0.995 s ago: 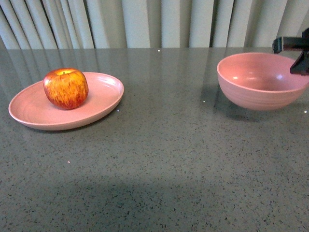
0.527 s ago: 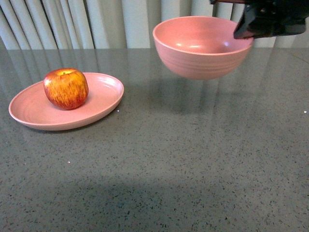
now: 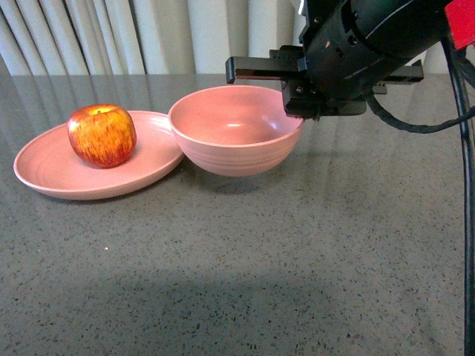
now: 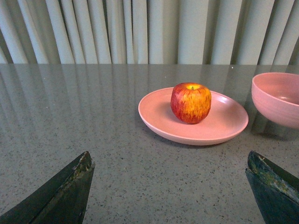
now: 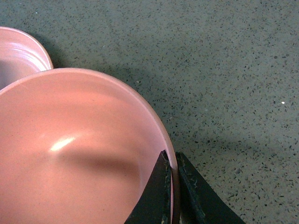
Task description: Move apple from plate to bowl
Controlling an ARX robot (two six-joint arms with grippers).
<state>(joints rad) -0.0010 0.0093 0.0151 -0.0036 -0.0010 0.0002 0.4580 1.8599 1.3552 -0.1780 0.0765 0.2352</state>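
On the grey speckled surface [image 3: 245, 252], a shallow pink plate [image 3: 52, 178] with the apple [image 3: 102, 135] upright on it, near its middle. At the plate's 3 o'clock, the deep pink bowl [image 3: 234, 144] — rim overlapping the plate's edge, contact unclear. At the bowl's 3 o'clock rim, the black right gripper [image 3: 295, 111] — fingertips hidden by its own body. Pale pleated curtains [image 3: 148, 37] behind, at 12 o'clock.

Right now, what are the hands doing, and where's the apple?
Right hand shut on bowl rim, bowl beside plate. Left hand open, empty. Apple sits on plate. Nothing blocking it.
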